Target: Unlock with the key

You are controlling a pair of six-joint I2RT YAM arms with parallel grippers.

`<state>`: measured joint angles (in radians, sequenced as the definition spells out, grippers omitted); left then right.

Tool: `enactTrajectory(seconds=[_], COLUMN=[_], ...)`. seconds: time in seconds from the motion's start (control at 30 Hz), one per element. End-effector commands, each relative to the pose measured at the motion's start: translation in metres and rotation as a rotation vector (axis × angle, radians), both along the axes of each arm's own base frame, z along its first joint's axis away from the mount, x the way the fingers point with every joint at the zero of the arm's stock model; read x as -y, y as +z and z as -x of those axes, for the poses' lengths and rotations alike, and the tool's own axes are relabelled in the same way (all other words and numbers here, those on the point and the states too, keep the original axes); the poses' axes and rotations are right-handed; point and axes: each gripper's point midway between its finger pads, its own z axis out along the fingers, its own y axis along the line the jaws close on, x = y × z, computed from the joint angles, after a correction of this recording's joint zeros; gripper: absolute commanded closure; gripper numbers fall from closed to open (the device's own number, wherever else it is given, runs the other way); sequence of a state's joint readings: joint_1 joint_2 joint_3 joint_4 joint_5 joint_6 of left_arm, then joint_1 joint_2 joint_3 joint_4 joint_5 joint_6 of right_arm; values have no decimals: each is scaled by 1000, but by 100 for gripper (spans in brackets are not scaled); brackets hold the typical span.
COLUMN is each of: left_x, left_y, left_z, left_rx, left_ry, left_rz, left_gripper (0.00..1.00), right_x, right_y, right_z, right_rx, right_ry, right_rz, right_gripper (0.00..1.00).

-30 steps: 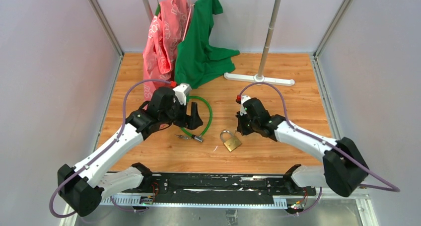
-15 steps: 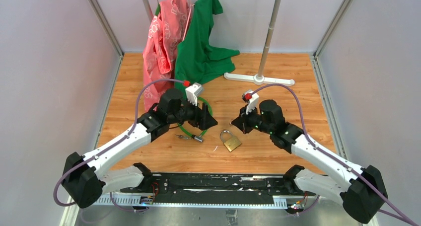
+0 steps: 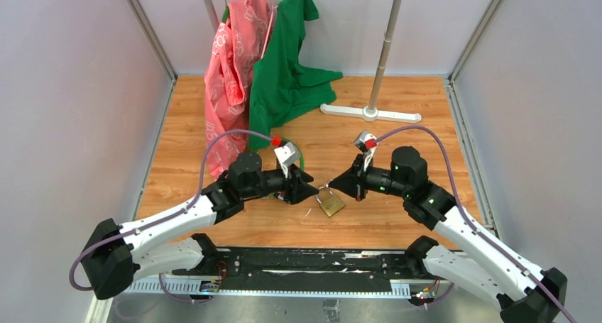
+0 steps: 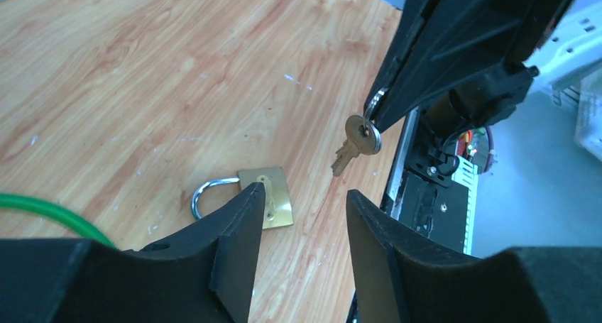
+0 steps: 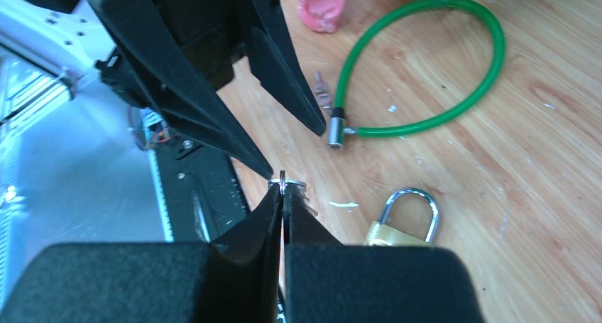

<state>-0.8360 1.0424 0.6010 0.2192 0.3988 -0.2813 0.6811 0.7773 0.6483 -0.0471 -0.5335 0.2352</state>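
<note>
Key [image 5: 321, 89] for the job hangs by its ring from the shut right gripper. Left gripper [image 4: 304, 192], jaws half-parted and empty, faces a dangling padlock key [image 4: 357, 142] whose ring the right gripper [image 5: 282, 188] clenches above the brass padlock [image 4: 279, 195]. Any handover likely needs a square pinch on the flat bow. The tiny key sits behind the left fingertips, apart.

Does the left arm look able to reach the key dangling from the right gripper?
Probably yes: the left gripper, jaws open, faces the dangling key, hanging free from the shut right gripper; nothing between.
</note>
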Motion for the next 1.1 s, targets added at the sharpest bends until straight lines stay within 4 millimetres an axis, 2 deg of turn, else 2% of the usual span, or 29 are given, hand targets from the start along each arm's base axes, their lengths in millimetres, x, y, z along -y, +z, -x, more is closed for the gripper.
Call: enactTrajectory(seconds=[0.0,0.1,0.3,0.4,0.67,0.83,1.07], left_x=[8,12,20,24,33,39,37], left_y=[37,40,44,45,46,46,50], left_z=[17,34,52,56,64,69,71], left_rx=[206,257,336,360,395,399,394], left_ry=[-90,-145,-197,-217,-262,-298,-295], left_rz=[119,141,138,135,127,126,138], left_gripper=[50,50,53,53,64,90,100], right_x=[-4,-5,-4,-4,-3,-2,4], right_y=[28,41,52,54,59,56,47], right_z=[34,46,58,61,73,75,72], right_rx=[-28,-35,-59,-66,-81,-96,-102], right_ry=[138,188,238,252,301,303,266], right_rz=[-65,-95,-117,-126,-146,-134,-80], right_gripper=[100,100,100,100,100,100,100])
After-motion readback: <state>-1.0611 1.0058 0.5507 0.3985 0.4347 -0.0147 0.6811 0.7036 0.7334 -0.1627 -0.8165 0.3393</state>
